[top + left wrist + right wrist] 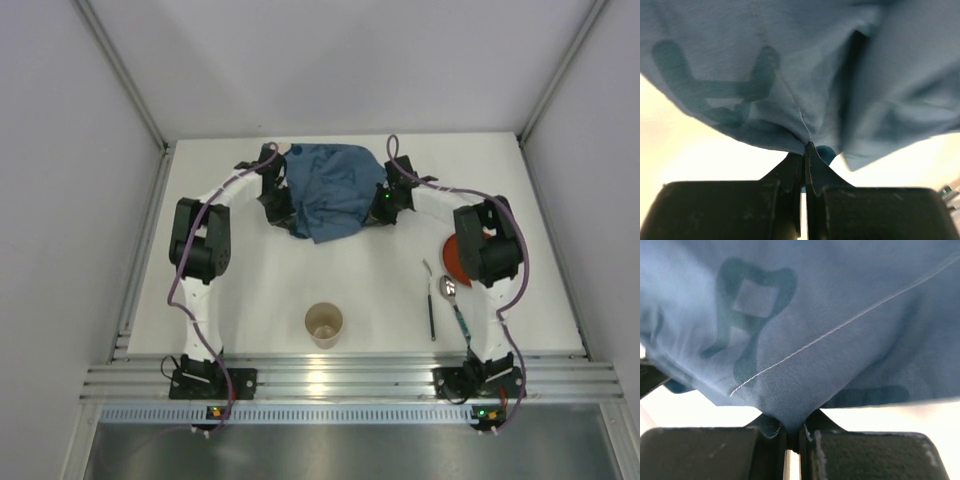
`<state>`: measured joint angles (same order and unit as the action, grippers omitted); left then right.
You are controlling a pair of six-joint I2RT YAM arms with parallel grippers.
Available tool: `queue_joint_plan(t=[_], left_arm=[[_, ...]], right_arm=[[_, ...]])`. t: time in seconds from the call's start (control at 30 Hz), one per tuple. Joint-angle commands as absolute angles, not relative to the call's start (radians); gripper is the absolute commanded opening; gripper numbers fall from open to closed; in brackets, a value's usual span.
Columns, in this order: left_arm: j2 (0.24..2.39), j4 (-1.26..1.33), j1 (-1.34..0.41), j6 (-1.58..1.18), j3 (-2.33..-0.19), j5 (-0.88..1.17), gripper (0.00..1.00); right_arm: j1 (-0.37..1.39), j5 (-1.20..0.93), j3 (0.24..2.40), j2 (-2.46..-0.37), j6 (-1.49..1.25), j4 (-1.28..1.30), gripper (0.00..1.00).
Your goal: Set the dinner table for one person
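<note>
A blue letter-printed cloth placemat (330,190) hangs crumpled between both grippers over the far middle of the white dinner table (270,290). My left gripper (281,205) is shut on the cloth's left edge; the left wrist view shows the cloth (790,75) pinched between the closed jaws of the left gripper (805,150). My right gripper (383,205) is shut on the right edge; the right wrist view shows the cloth (830,340) drawn into the right gripper (790,427). A beige cup (324,324) stands near the front middle. A spoon (450,291), a dark-handled utensil (431,310) and a red plate (456,258) lie at the right.
The red plate is partly hidden under my right arm (487,245). The ribbed aluminium rail (340,380) runs along the table's near edge. White walls enclose the left, right and far sides.
</note>
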<state>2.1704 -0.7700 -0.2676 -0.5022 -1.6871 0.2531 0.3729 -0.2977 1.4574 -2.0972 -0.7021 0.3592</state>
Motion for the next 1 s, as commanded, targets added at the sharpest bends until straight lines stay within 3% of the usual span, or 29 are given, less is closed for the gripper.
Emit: queue_joint_plan(t=[0.0, 0.3, 0.67, 0.97], left_arm=[[2.108, -0.828, -0.198, -0.48, -1.689, 0.155, 0.0], [1.953, -0.839, -0.089, -0.483, -1.523, 0.045, 0.0], [1.789, -0.939, -0.121, -0.589, -1.387, 0.026, 0.0], [1.782, -0.985, -0.176, -0.621, -1.465, 0.017, 0.0]], right_arm=[[0.275, -0.175, 1.531, -1.996, -0.634, 0.529, 0.0], [-0.034, -0.049, 1.462, -1.844, -0.546, 0.704, 0.0], [-0.008, -0.259, 1.339, -1.865, -0.453, 0.908, 0.0], [0.026, -0.331, 1.416, -1.662, -0.455, 1.103, 0.0]])
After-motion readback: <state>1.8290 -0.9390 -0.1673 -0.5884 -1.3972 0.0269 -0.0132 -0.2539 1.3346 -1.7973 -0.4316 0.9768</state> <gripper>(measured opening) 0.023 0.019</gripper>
